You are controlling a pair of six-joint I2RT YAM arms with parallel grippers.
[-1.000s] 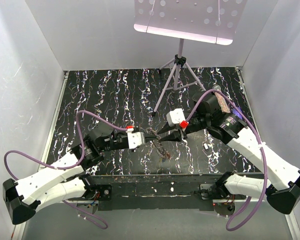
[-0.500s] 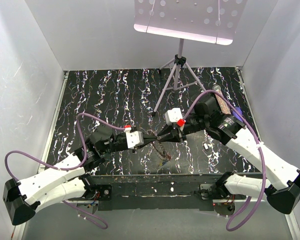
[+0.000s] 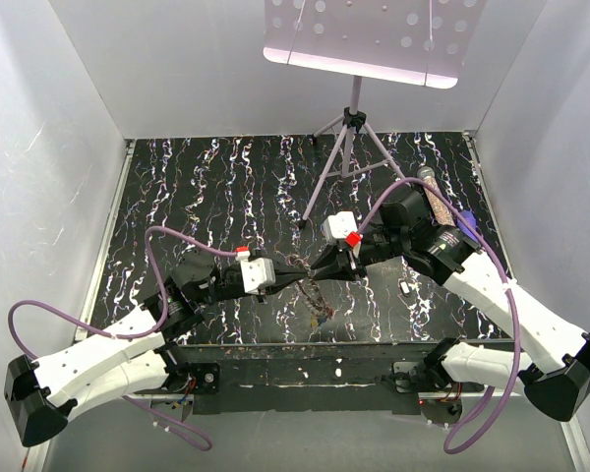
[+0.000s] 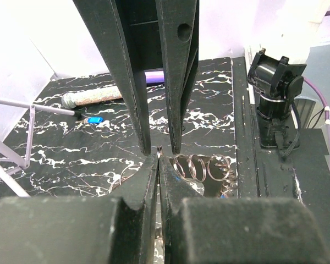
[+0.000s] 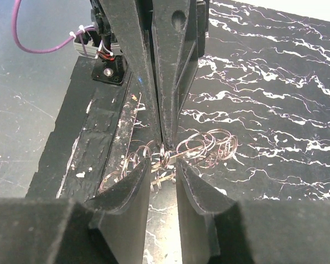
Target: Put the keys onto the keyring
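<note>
The keyring [image 5: 203, 146] is a strand of thin linked wire coils. It hangs between the two grippers above the dark marbled table [image 3: 226, 187]; in the top view it shows as a brownish strand [image 3: 321, 297]. My left gripper [image 4: 158, 157] is shut on one coil at its tip. My right gripper [image 5: 163, 164] is open, facing it tip to tip, with a finger on either side of that coil. A blue-headed key [image 4: 95, 120] lies far off on the table. A small pale piece [image 3: 403, 287] lies by the right arm. Other keys are hidden.
A tripod stand [image 3: 342, 147] with a perforated tray stands at the back middle. A speckled cylinder [image 3: 435, 202] lies at the back right, also visible in the left wrist view [image 4: 91, 99]. A black base strip [image 3: 305, 356] runs along the near edge. White walls enclose the table.
The right gripper has come down slightly, staying tip to tip with the left. The keyring strand stays hanging between them.
</note>
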